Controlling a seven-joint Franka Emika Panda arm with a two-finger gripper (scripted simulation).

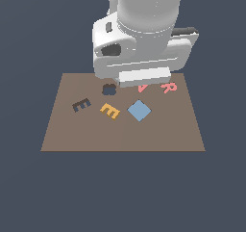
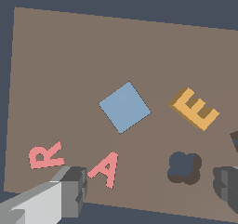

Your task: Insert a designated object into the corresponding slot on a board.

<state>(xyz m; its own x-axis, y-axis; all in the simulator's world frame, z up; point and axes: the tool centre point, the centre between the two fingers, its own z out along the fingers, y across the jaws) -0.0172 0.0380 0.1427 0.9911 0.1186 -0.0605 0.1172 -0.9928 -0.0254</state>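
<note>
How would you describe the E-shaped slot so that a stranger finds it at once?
On the brown board, look toward the exterior view's left, beside the orange E. The slot is a dark, sunken E; the other dark hole is a rounded blob.

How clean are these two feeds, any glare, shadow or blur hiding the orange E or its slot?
Exterior view: flat even light, no glare or cast shadows; low resolution leaves the orange E and the E slot jagged, and the arm hides the board's far edge. Wrist view: sharper, no glare; the E is clear, the pincer fingers frame the view, and the slot is cut off at the edge.
</note>
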